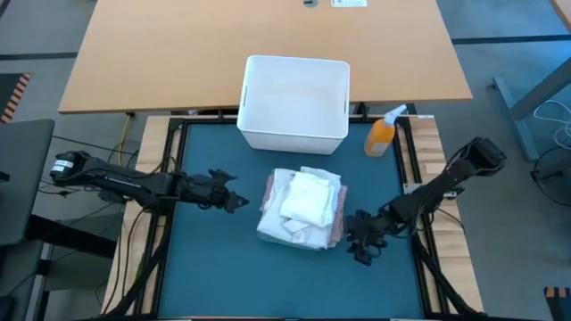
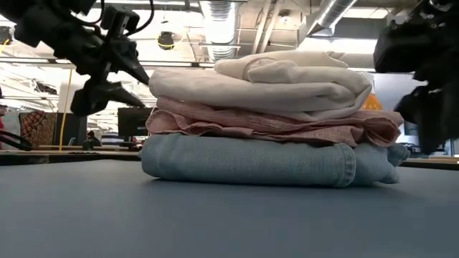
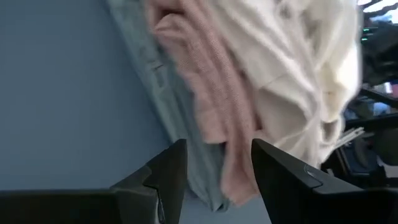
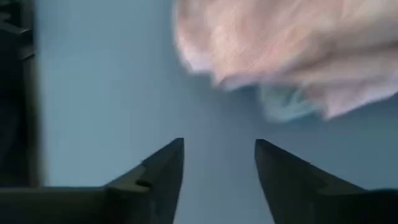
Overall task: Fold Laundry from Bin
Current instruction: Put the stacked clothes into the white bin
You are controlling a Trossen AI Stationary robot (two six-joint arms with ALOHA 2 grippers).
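A folded stack of laundry [image 1: 302, 208] lies in the middle of the teal mat [image 1: 205, 267]: light blue jeans [image 2: 258, 161] at the bottom, a dusty pink shirt [image 2: 272, 125] on them, white cloth pieces [image 2: 272, 82] on top. The white bin [image 1: 294, 100] stands behind the stack, at the mat's far edge. My left gripper [image 1: 239, 201] is open, just left of the stack, clear of it; its fingers also show in the left wrist view [image 3: 217, 180]. My right gripper [image 1: 361, 242] is open at the stack's near right corner, above the mat [image 4: 217, 174].
An orange spray bottle [image 1: 382, 134] stands to the right of the bin. A light wooden table [image 1: 178, 53] lies beyond the mat. Bare mat shows in front of the stack and on either side of it.
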